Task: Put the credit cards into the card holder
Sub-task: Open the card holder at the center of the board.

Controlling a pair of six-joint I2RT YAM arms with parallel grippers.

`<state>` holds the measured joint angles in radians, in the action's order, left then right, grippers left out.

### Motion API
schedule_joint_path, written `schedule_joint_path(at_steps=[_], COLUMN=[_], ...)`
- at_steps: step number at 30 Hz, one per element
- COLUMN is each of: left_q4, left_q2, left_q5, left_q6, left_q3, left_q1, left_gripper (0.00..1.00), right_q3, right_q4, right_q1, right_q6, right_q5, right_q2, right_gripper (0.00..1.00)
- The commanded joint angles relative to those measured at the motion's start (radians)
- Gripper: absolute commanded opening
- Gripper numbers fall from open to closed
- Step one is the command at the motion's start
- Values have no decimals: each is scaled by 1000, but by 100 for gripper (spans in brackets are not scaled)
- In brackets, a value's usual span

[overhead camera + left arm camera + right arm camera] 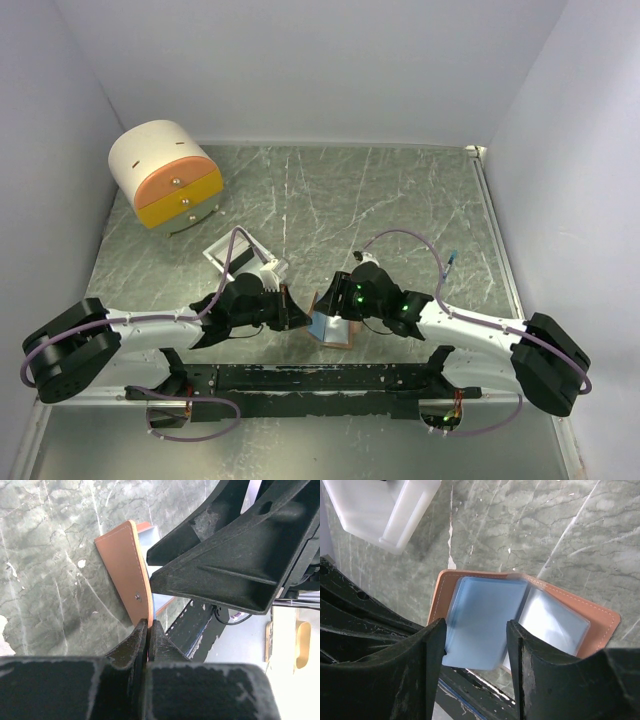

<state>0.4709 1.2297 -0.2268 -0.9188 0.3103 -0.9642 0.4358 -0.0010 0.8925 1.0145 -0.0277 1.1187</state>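
"Where's the card holder [330, 327]?"
"Open on the tabletop [400, 200] between both arms, with the blue pockets showing. The left tool [148, 629] is pinched shut on its brown cover's edge. The right tool [475, 632] is half open over the pockets, gripping nothing."

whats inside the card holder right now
The open card holder shows pale blue pockets; no card shows plainly in them. Fingers of the right gripper cover the pockets' lower corners.
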Motion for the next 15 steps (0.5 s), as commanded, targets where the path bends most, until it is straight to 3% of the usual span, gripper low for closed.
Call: schedule_joint_path(at_steps=[1, 15], left_q4=[6, 0], left_q2=[-22, -17], left_q5=[26, 24], left_q6=[21, 24], left_q3=[-7, 3], left_q1=[-7, -7], left_gripper=[7, 7], right_q3=[-7, -24], right_q4=[2, 26], right_q1=[5, 4], right_q6=[9, 6], right_q5=[1, -6], right_q2=[-23, 9], right_gripper=[52, 48])
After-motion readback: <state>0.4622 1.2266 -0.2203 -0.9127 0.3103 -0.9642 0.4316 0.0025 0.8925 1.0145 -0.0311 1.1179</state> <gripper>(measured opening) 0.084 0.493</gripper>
